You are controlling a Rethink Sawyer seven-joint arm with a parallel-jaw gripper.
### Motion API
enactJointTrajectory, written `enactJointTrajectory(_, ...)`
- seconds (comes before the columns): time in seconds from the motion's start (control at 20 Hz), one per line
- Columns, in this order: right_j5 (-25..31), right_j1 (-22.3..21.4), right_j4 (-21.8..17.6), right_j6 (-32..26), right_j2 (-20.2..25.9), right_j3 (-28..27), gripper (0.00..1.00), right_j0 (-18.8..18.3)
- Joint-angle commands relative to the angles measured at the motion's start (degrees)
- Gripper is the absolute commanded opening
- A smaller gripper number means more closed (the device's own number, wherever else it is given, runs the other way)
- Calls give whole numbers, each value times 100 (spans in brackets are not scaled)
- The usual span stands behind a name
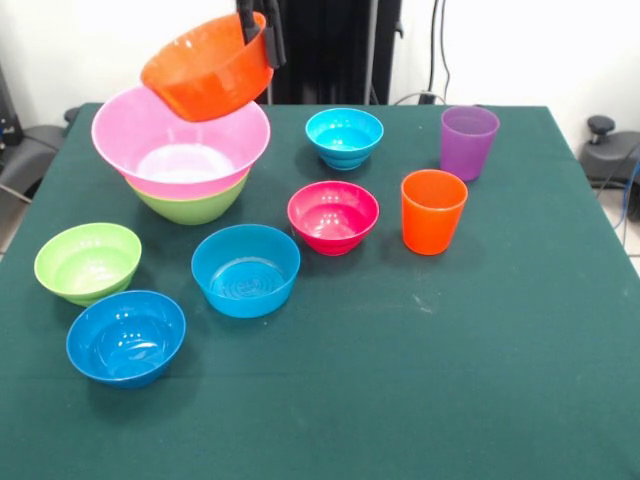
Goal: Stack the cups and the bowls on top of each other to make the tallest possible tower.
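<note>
My tool [259,32] comes down at the top of the front view and is clamped on the rim of the orange bowl [208,68], 1 finger inside the rim and 1 outside. The bowl hangs tilted, its mouth tipped toward the left, clear of the counter [450,380].

Directly beneath my tool sits the tower [182,160]: the huge pink bowl [180,145] nested in a lime green bowl [195,207], only the green one's lower wall showing. The orange bowl's lower edge overlaps the pink rim in this view; I cannot tell whether they touch.

Right of my tool and lower in the frame stand a small cyan bowl [344,137], the purple cup [468,141] and the orange cup [433,211], all upright. Between them, nearer the camera, is the magenta-red bowl [333,216]. Further toward the camera lie a blue bowl [245,270], a 2nd lime green bowl [88,262] and a darker blue bowl [126,337], each apart from the others.
</note>
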Motion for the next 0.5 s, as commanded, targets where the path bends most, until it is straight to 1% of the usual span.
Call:
enactJointTrajectory(0.05, -410, 504, -349, -189, 13, 454, 0, -62)
enactJointTrajectory(0.15, -375, 619, -353, -260, 41, 353, 0, -99)
enactJointTrajectory(0.5, -335, 794, -401, -372, 77, 221, 0, -182)
